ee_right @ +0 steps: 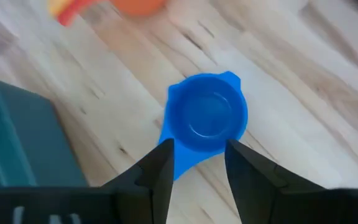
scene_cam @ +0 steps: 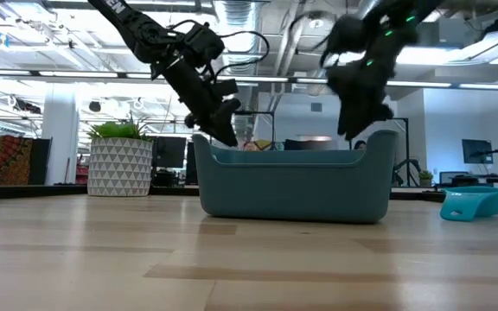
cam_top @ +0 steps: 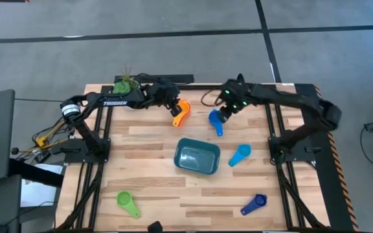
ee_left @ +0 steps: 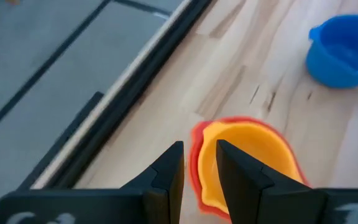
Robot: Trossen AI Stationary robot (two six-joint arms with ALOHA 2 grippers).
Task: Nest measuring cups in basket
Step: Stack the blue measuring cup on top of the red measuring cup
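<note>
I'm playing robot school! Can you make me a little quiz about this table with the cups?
1. True or false: the teal basket already has a cup in it.
2. Which cup sits nearest the right gripper's fingers? A green, B blue, C orange
3. Fill in: the left gripper is above the ___ and red nested cups.

Key: 1 false; 2 B, the blue cup; 3 yellow.

Teal basket [cam_top: 197, 157], blue cup [ee_right: 207, 120]
</note>
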